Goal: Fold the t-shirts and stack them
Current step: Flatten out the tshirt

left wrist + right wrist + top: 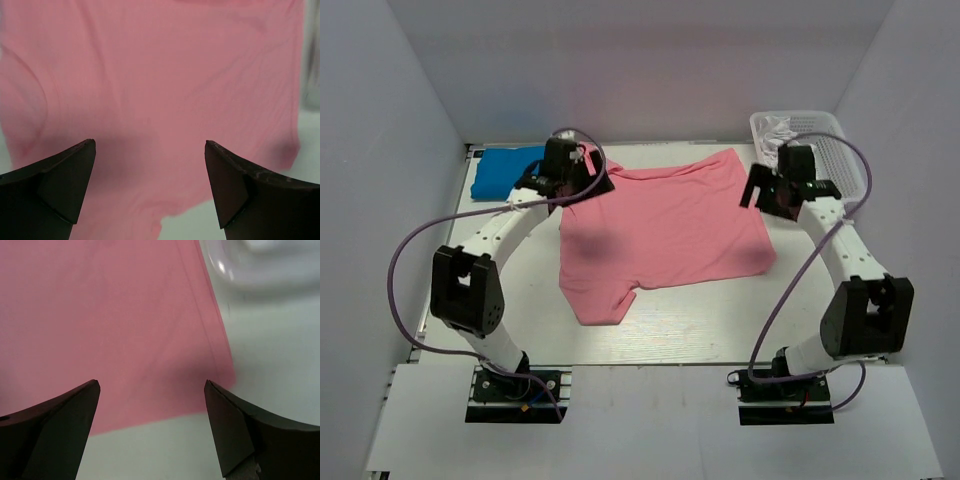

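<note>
Top external: the salmon-pink t-shirt [660, 230] lies askew mid-table, the folded blue t-shirt [505, 170] far left, a white basket [815, 150] far right. Folding the pink one while skewed risks a crooked packet. Left wrist: the left gripper [150, 145] is spread over plain cloth, pinching nothing. Right wrist shows the shirt's corner close under the spread right gripper [152, 385]; a pinch there could miss the edge.

A white flat worktop [690, 325] is closed in by three plain pale grey panels, a back wall [640, 70], a left wall [380, 180] and a right wall [910, 140], under soft even light, and a white perforated plastic basket [845, 150] stands in its far right corner.
</note>
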Robot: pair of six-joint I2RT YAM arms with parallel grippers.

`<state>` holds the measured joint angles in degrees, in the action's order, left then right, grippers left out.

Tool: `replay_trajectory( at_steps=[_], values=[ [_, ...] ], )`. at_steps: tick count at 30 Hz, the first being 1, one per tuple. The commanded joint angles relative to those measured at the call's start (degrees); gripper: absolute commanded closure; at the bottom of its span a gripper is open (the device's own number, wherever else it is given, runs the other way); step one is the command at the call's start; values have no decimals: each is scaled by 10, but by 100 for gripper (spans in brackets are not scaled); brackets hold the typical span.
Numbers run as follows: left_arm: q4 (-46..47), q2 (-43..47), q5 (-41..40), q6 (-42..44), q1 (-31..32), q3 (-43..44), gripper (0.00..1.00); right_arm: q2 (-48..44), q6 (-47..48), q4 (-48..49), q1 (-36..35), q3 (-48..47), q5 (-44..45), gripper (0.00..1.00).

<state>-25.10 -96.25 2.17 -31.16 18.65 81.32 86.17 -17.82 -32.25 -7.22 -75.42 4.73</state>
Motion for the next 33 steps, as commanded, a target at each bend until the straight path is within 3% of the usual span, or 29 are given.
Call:
replay_trajectory(
  at_steps=[1, 5, 8, 14, 24, 28, 33],
  values=[
    [-24, 32, 76, -30, 9, -90, 0, -76, -57, -26, 25, 84, -24, 10],
    [23, 31, 129, -44, 21, -141, 0, -90, -60, 15, 54, 207, -62, 10],
    [17, 12, 121, -44, 27, -141, 0, -80, -59, 101, 92, 248, -114, 10],
    [17, -12, 104, -25, 32, -141, 0, -22, -68, 131, 134, 279, -144, 15],
    [28, -42, 78, -36, 32, -181, 0, 46, -71, 178, 153, 287, -173, 44],
    [34, -58, 52, -44, 32, -193, 0, 50, -64, 152, 156, 263, -125, 96],
    [34, -58, 22, -50, 27, -208, 0, 37, -69, 54, 153, 211, -65, 99]
  ],
)
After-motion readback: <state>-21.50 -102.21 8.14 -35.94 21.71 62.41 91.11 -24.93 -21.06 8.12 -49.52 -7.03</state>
